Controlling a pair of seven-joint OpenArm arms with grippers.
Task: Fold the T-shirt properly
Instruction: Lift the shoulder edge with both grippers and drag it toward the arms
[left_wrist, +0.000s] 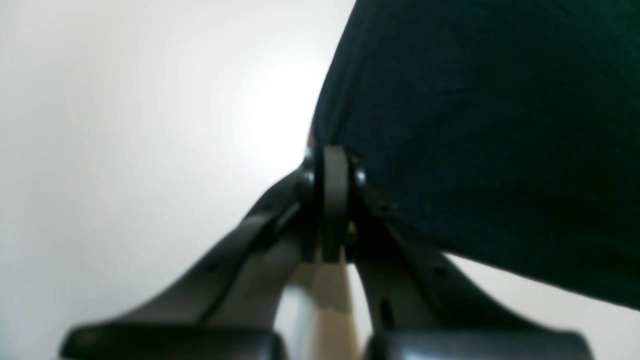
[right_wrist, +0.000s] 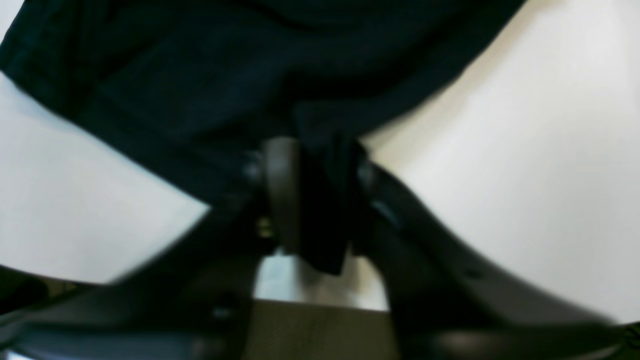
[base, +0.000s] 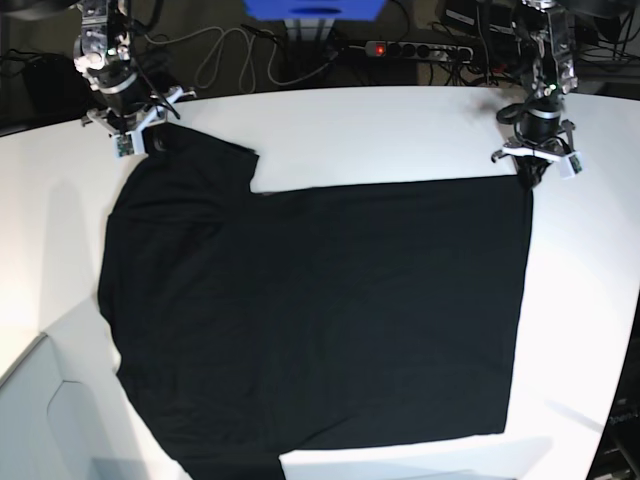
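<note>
One T-shirt (base: 320, 320) (plain black) flat on table (base: 400, 130); two claws, left claw (left_wrist: 334, 200) and right claw (right_wrist: 312, 200), each pinching cloth.

a white table (base: 400, 130) with a curved far edge is seen from above. the t-shirt (base: 320, 320), plain black side up, is spread flat across most of it, with a short sleeve (base: 205, 160) reaching toward the far left corner. bare white surface is left along the far edge, on the right side and at the near left corner.
</note>
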